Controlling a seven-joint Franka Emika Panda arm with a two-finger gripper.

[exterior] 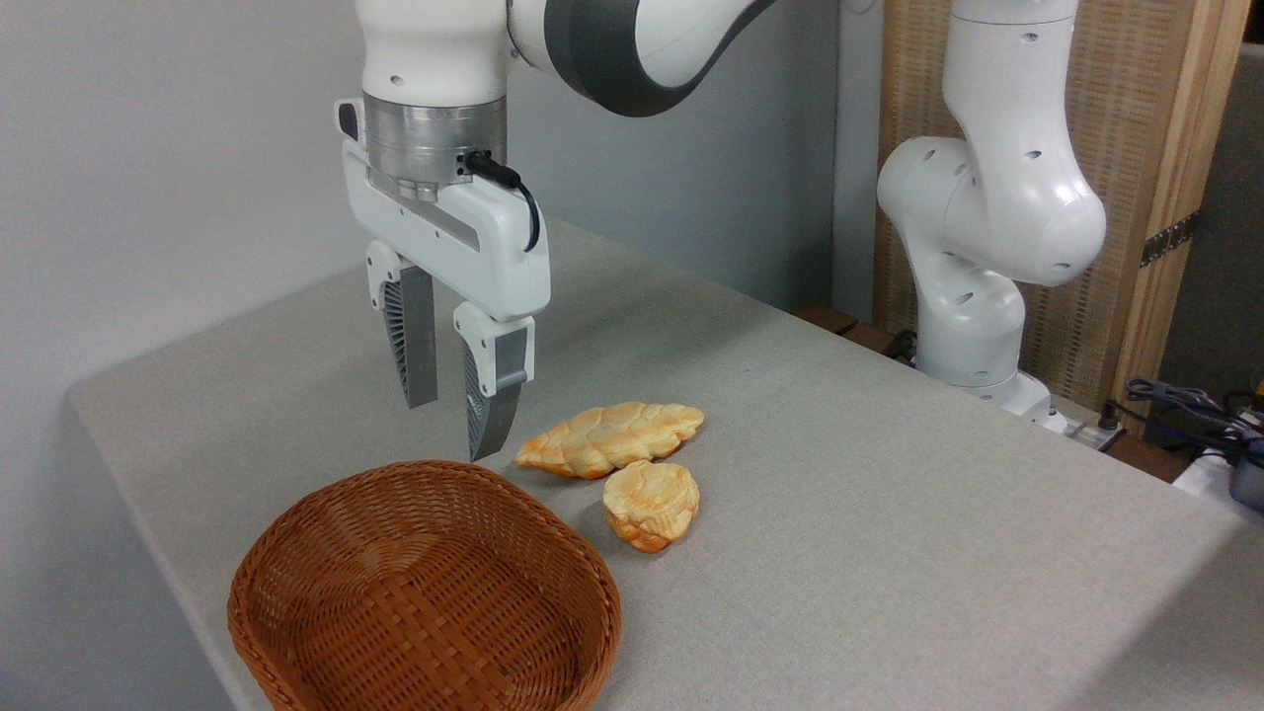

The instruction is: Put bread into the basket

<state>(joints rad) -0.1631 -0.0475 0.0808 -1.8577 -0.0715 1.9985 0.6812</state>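
Gripper (452, 432) hangs in the air, fingers spread and holding nothing. The bread (652, 505) lies on the table (889, 513) below and right of it, beside the basket (425, 592).

A robotics lab: a white Franka arm (987, 197) is bolted beside a plain grey-covered table (889, 474), loose cables (1185, 405) lie behind it, and bare grey walls (148, 148) meet a woven partition panel (1136, 118).
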